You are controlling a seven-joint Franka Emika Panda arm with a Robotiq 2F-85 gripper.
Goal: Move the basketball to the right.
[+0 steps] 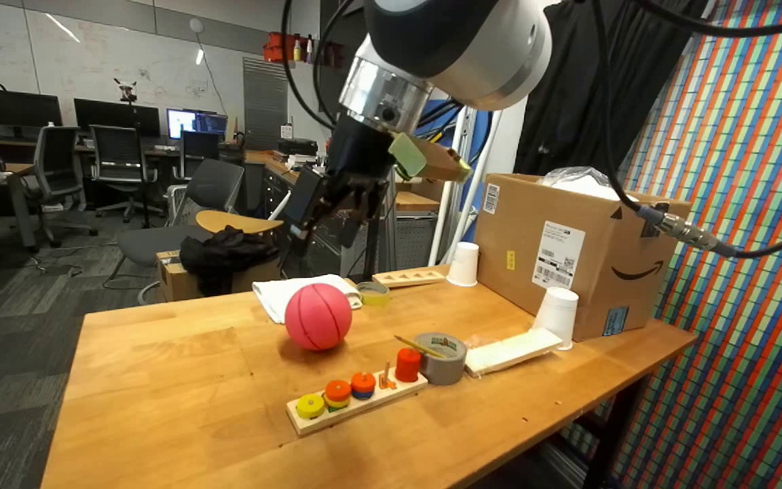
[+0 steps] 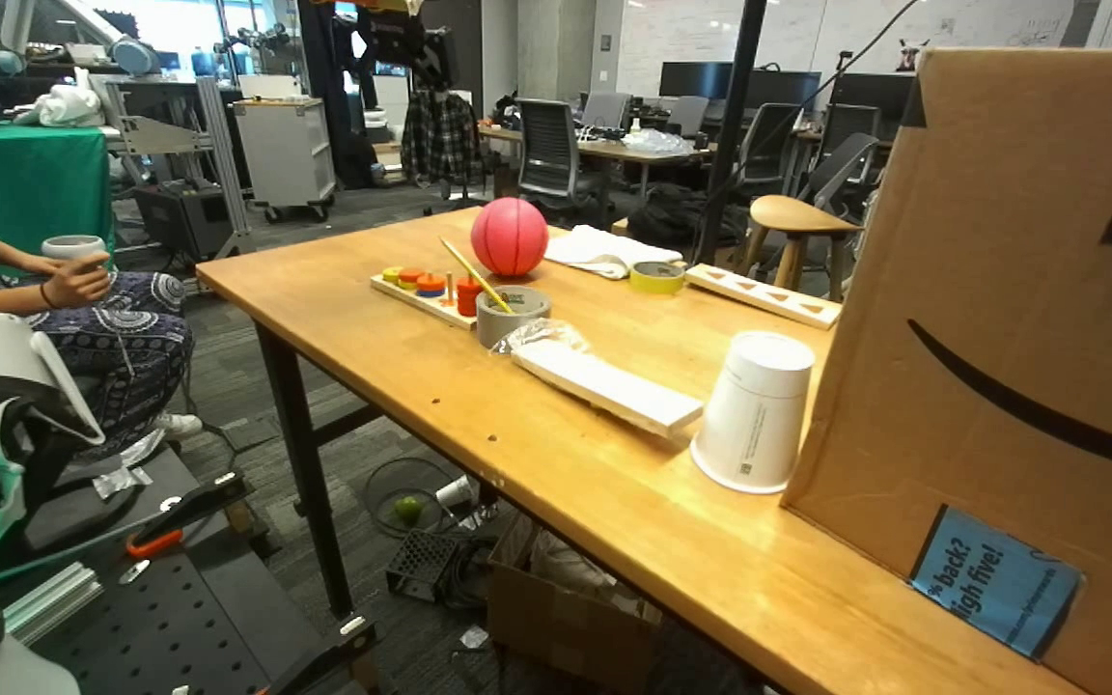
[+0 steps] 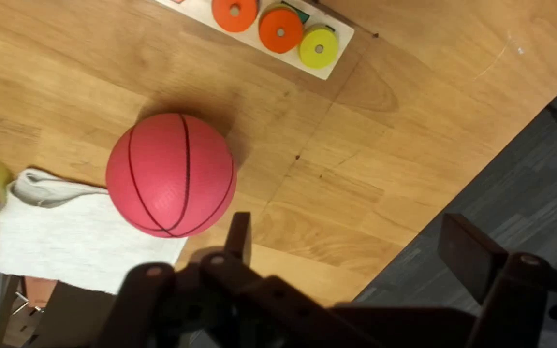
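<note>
The basketball is a pinkish-red ball with dark seams. It rests on the wooden table and shows in both exterior views, as the ball point(image 1: 318, 316) and again as the ball point(image 2: 510, 237). In the wrist view the basketball point(image 3: 171, 175) lies left of the jaws, touching or close against a white cloth. My gripper point(image 1: 324, 234) is above the table, higher than the ball and apart from it. In the wrist view the gripper point(image 3: 346, 220) has its fingers wide apart with nothing between them. Only part of the gripper point(image 2: 421, 53) shows at the top of an exterior view.
The white cloth point(image 1: 289, 293) lies behind the ball, near yellow tape point(image 1: 373, 293). A wooden peg toy point(image 1: 357, 402), grey tape roll point(image 1: 442, 360) with a pencil, white block point(image 1: 513, 351), paper cups point(image 1: 556, 316) and a cardboard box point(image 1: 533, 231) stand on the table point(image 1: 180, 394).
</note>
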